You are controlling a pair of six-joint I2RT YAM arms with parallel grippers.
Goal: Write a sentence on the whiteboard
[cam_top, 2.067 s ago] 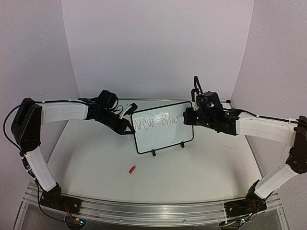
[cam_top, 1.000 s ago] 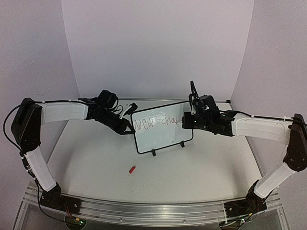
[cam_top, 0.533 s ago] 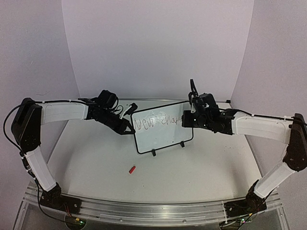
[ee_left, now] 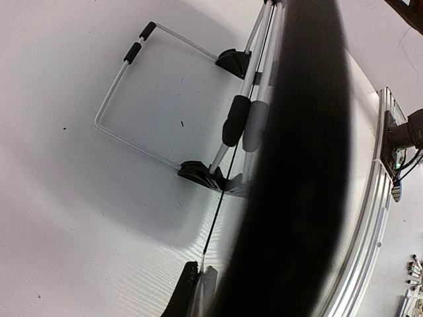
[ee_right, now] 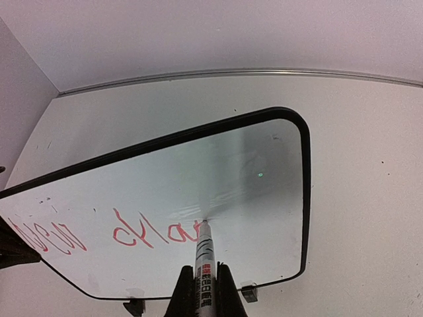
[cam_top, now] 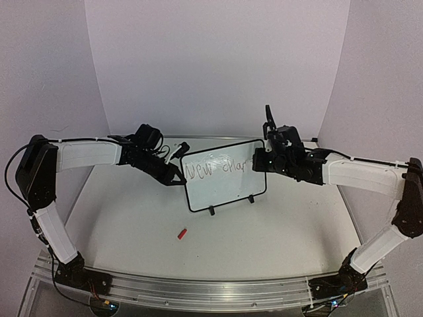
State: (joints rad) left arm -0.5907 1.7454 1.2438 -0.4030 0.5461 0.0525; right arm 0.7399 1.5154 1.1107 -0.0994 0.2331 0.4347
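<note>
The whiteboard stands tilted on its black feet at mid-table. On its upper part runs the sentence, red strokes reading about "New cha". My left gripper is shut on the board's left edge. In the left wrist view that edge is a thin line running into the gripper. My right gripper is shut on a marker whose tip touches the whiteboard just right of the last red letter of the sentence.
A small red cap lies on the table in front of the board. A wire stand with black feet props the board from behind. An aluminium rail runs along the near edge. Walls close in on three sides.
The right gripper has carried the marker a little rightward along the top line, and more red strokes follow "cha". The left arm and the board have not moved.
</note>
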